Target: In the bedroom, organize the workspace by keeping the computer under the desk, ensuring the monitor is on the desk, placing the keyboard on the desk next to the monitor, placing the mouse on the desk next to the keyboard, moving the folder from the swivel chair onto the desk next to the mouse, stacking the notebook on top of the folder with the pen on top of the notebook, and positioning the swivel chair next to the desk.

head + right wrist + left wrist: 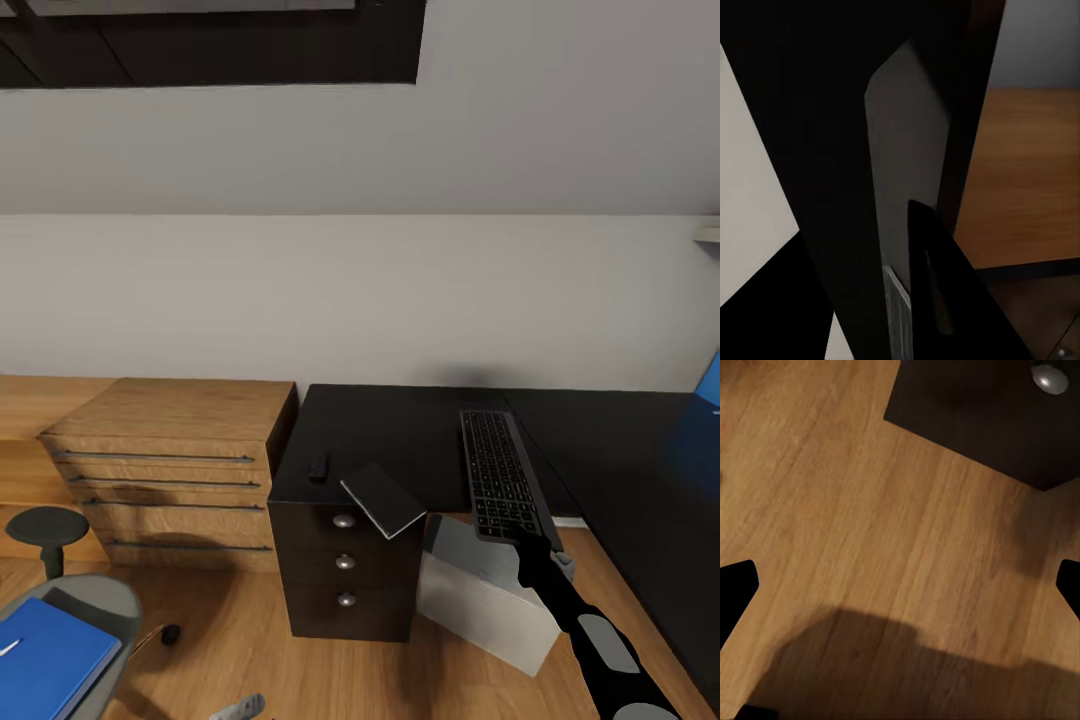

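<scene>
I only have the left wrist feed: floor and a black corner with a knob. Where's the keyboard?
Observer: The keyboard is over the desk, lengthwise; the right pincer grips its near end.
Operator: And the notebook?
Observer: The notebook sits tilted, overhanging the desk's front edge above the drawers.
Operator: Folder?
Observer: The folder lies on the chair seat, at the head view's lower left.

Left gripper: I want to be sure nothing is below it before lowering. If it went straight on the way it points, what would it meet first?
Probably the bare wooden floor; the desk's drawer unit lies off to one side of that line.
</scene>
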Tool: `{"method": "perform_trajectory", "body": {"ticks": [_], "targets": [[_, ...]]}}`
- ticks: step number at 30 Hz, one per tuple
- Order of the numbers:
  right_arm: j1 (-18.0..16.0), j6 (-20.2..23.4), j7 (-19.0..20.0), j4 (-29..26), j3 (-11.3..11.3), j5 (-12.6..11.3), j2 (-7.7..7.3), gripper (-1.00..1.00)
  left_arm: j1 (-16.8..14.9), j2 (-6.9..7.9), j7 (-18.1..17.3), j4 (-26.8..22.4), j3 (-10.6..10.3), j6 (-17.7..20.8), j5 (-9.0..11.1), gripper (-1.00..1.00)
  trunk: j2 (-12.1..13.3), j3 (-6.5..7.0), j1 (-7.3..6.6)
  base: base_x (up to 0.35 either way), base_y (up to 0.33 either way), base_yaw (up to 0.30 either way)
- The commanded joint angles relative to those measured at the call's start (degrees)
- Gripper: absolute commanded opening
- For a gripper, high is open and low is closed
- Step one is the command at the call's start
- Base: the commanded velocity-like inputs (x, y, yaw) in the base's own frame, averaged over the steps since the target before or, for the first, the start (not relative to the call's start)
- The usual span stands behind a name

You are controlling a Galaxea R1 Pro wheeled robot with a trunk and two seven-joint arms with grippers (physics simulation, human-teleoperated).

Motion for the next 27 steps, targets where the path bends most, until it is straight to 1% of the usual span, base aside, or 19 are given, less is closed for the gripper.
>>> {"method": "perform_trajectory", "body": {"ticks": [1,12,15,17,24,27], "targets": [[0.0,0.5,0.1,0.0,-0.2,-0.3,0.01,-1.00,0.0,-0.04,-0.1,0.1,0.1,-0.1,0.6,1.00,0.4,0.13,-0.23,0.000,0.000,0.000],[0.0,0.6,-0.6,-5.6,-0.1,-0.1,-0.22,-1.00,0.0,-0.05,-0.1,1.4,0.0,-0.1,0.5,1.00,4.8,2.10,-2.65,0.000,0.000,0.000],[0.0,0.7,-1.8,-6.3,-0.1,0.0,-0.56,-1.00,0.0,-0.08,-0.1,1.5,0.0,-0.1,0.5,1.00,6.0,2.64,-3.30,0.000,0.000,0.000],[0.0,1.4,-2.4,-7.0,-0.1,0.0,-1.06,-1.00,0.0,-0.08,-0.1,1.6,0.0,-0.1,0.5,1.00,6.8,3.00,-3.74,0.000,0.000,0.000],[0.0,7.4,-3.0,-8.8,0.0,0.1,-2.15,-1.00,0.0,-0.10,-0.1,1.7,0.0,-0.1,0.5,1.00,9.6,4.26,-5.28,0.000,0.000,0.000],[0.0,9.3,-3.4,-9.2,0.0,0.5,-2.95,-1.00,0.0,-0.10,-0.1,1.8,0.0,-0.1,0.5,1.00,10.8,4.80,-5.94,0.000,0.000,0.000]]}}
